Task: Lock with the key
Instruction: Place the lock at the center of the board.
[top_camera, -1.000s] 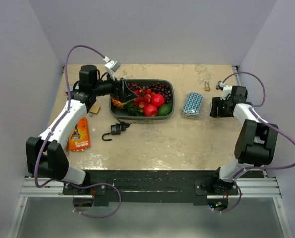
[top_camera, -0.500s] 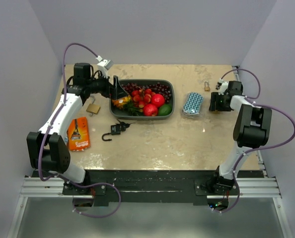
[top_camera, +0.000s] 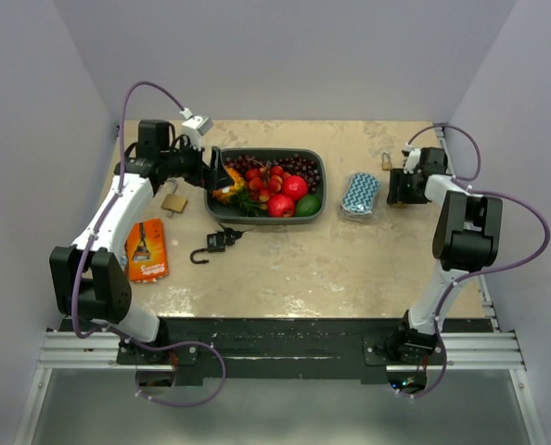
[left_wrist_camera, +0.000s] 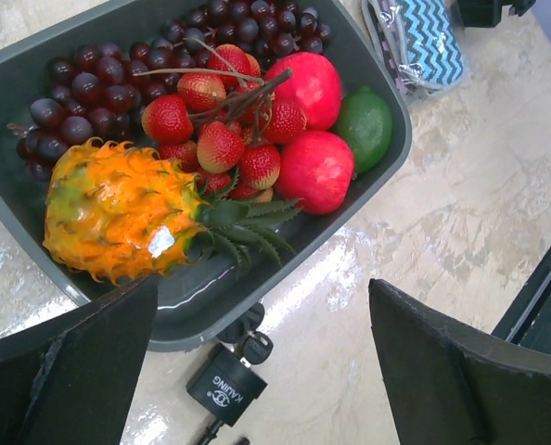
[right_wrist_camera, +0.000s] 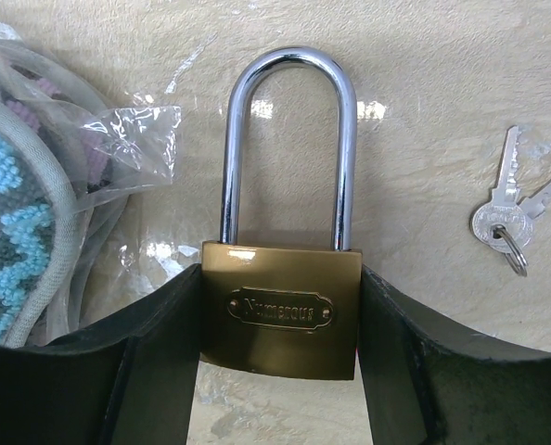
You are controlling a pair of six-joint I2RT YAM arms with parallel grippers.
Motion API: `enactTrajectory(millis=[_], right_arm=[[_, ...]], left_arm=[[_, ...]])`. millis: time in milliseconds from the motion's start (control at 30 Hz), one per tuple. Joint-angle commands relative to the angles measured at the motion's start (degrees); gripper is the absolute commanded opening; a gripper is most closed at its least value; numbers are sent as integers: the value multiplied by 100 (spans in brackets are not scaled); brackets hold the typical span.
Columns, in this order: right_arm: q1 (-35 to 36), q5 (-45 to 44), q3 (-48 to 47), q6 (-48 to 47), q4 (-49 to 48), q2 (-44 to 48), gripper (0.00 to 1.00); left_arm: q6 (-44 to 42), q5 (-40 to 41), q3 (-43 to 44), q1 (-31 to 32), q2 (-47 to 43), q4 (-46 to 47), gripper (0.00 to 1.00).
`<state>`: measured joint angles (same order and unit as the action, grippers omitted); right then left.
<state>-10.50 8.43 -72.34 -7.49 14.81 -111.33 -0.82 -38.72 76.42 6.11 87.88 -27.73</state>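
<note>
top external: left gripper (top_camera: 218, 171) over left end of fruit tray (top_camera: 320, 199), jaws spread wide. black padlock (top_camera: 216, 242) on table (top_camera: 350, 269) just in front of tray, shackle swung open. right gripper (top_camera: 394, 182) at far right by brass padlock (top_camera: 386, 162), blue zigzag pouch (top_camera: 360, 195) just beside.

left wrist: fingers (left_wrist_camera: 71, 371) far apart, nothing between. black padlock below tray rim, key bunch (left_wrist_camera: 249, 347) touching it.

right wrist: fingers (right_wrist_camera: 155, 352) clamped on both sides of brass padlock body, both shackle legs in body. loose keys (right_wrist_camera: 503, 222) on table to right, apart.

Seemingly brass padlock (right_wrist_camera: 280, 313), glossy chrome shackle (right_wrist_camera: 292, 61)
</note>
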Motion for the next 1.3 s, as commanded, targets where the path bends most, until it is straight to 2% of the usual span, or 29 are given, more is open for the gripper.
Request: enactTrajectory(millis=[0,167,267,367,433,500,633,700,800,867,1033,1133,1167,1267], right_arm=[[22,-52,-290,107,-189,172,61],[31,10,-413,98,-83,261,77],[31,10,-509,98,-57,287,83],[31,71,-667,54,109,374,84],[31,168,-720,-33,145,524,86],[22,256,-782,-147,233,787,90],[31,676,-843,-385,260,1341,99],[39,862,-887,-525,189,1691,99],[31,1327,-818,-631,5,2227,99],[31,1661,-721,-535,-188,2483,99],[-31,1749,-413,861,-584,2915,99],[-57,2556,-623,873,-173,2775,99],[-57,2689,-728,819,194,2644,99],[-48,2919,-905,1003,470,2502,99]], left_arm=[[-506,-83,303,-110,-16,-321,99],[-603,-302,277,-268,28,-426,99],[-639,-364,233,-390,80,-479,99],[-901,-514,250,-557,72,-707,99],[-1349,-566,224,-611,2,-996,99],[-1770,-802,75,-1023,-86,-1208,99],[-3396,-936,-154,-1419,-209,-2085,99],[-4010,-848,-347,-1533,-297,-2263,99],[-4373,-769,-628,-1735,-385,-2185,99],[-4243,-419,-690,-1815,-307,-1782,99],[-3444,292,-681,-1920,194,-747,97],[-2995,951,-699,-1912,554,-113,98],[-2890,1119,-629,-1920,677,3,98],[-2529,1621,-497,-1894,1082,363,98]])
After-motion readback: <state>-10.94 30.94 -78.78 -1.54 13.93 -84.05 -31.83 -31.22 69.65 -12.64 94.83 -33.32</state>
